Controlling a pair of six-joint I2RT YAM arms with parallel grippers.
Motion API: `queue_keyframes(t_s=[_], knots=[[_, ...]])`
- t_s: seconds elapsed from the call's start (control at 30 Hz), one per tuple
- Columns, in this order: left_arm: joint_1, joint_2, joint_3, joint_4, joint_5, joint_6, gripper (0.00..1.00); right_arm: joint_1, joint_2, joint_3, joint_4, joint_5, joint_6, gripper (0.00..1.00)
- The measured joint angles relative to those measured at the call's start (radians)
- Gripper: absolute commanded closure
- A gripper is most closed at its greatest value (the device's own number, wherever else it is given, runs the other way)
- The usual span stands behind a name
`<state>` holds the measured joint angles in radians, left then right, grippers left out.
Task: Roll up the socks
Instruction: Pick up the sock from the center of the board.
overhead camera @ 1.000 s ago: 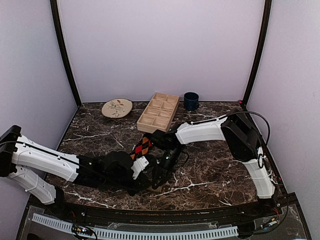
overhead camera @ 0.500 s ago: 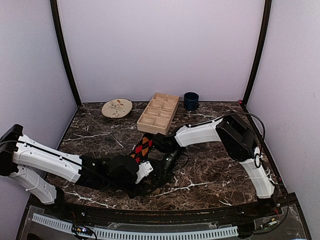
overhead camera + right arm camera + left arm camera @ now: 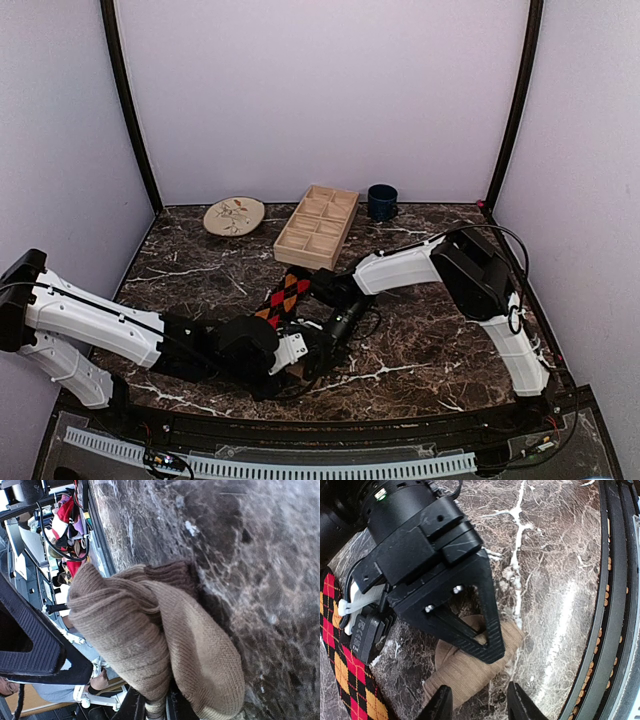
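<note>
Seen from above, the tan sock [image 3: 465, 672] is nearly buried under both claws, and the argyle sock [image 3: 287, 293] runs partly beneath the left arm. The tan sock is a loose, ribbed bundle on the marble table [image 3: 555, 580], pinched in the right claw [image 3: 155, 705]. The left claw [image 3: 477, 705] is spread open at the bundle's near end.

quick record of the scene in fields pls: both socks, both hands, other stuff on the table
tan sock: bunched into a loose roll near the front edge of the table
argyle sock: laid out flat, not yet rolled, partly hidden by the arms
right hand: shut on the tan sock
left hand: open, fingertips by the tan sock's end, gripping nothing
at the back: wooden tray with compartments, plate, dark mug
</note>
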<state>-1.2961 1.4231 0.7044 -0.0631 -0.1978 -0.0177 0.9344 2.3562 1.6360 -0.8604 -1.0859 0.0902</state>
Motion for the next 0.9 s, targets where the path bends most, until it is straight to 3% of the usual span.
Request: queue_keyframes(t_s=[0.9], knots=[[-0.037,0.095,-0.016,0.085,-0.149,0.281,0.63,-0.009,0.005,-0.018,0.026,-0.038,0.028,0.9]])
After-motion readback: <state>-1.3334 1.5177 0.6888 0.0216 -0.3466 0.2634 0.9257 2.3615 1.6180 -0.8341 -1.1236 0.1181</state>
